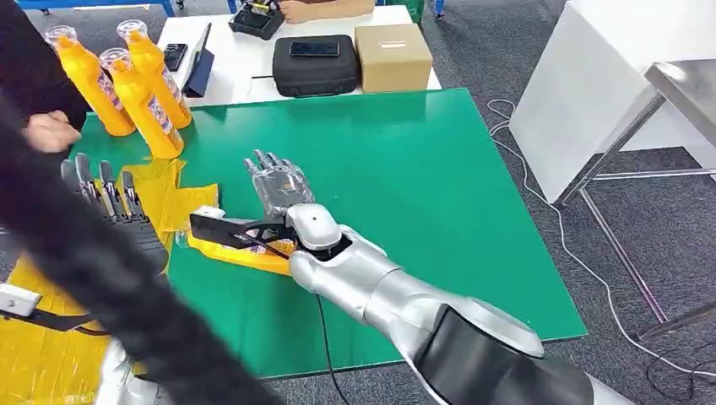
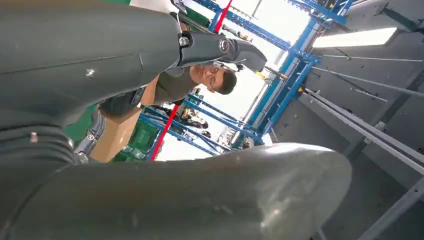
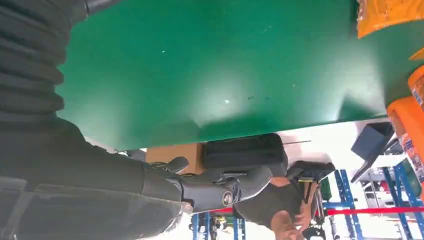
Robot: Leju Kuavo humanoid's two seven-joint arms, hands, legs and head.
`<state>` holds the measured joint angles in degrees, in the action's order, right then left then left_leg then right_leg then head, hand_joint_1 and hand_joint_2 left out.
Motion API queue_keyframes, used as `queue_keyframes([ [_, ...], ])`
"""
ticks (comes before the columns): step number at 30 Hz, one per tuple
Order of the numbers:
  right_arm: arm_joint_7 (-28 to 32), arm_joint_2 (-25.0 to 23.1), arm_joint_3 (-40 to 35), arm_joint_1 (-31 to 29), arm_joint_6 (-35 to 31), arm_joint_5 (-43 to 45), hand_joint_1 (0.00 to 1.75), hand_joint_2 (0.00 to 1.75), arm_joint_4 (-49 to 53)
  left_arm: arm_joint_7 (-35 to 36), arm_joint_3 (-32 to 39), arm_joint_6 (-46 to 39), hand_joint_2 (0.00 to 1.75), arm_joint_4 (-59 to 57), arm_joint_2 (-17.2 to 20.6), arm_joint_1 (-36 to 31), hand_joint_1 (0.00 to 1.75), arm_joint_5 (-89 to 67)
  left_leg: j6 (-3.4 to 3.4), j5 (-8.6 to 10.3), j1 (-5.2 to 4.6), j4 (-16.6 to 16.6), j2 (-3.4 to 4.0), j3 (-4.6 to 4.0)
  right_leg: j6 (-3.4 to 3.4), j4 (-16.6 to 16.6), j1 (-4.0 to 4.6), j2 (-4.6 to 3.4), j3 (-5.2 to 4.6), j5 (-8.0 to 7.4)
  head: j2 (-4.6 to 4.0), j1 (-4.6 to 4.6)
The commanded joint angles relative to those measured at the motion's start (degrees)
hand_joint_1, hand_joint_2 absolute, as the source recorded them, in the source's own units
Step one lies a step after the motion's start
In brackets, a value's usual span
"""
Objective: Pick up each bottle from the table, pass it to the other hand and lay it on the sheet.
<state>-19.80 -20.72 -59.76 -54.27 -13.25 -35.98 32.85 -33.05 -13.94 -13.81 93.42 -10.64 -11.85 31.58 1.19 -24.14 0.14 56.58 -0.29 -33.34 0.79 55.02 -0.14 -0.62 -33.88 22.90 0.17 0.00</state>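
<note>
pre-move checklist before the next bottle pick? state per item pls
1. Right hand free: ok, fingers spread over the green table, nothing in it.
2. Left hand free: ok, though a dark blurred shape crosses in front of it.
3. Bottles left to pick: ok, three orange bottles stand upright at the table's far left.
4. One bottle on the yellow sheet: cannot tell, an orange bottle lies at the sheet's edge, partly under the right wrist.
5. Workspace free of people: not ok, a person's hand is right beside the standing bottles.
</note>
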Motion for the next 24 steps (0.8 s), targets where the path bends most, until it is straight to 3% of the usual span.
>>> queue_keyframes([
  [1,0.12,0.72,-5.26,-2.13,1.15,1.16,0.00,1.75,-3.52,0.50,-0.12,0.53,0.00,-1.43,0.71,-0.89,0.00,-0.37,-0.07,-0.11,0.02,-0.04,-0.03,0.28,0.00,-0.04,0.02,0.10,0.29,0.13,0.02,0.02],
  [24,0.59,0.72,-5.73,-1.17,3.52,0.93,0.00,1.75,-4.62,1.21,0.95,0.74,0.00,-1.23,-0.02,-1.45,0.00,-0.40,-0.07,-0.08,0.02,-0.02,-0.07,0.21,0.01,-0.02,0.02,0.14,0.23,0.11,0.00,0.02],
])
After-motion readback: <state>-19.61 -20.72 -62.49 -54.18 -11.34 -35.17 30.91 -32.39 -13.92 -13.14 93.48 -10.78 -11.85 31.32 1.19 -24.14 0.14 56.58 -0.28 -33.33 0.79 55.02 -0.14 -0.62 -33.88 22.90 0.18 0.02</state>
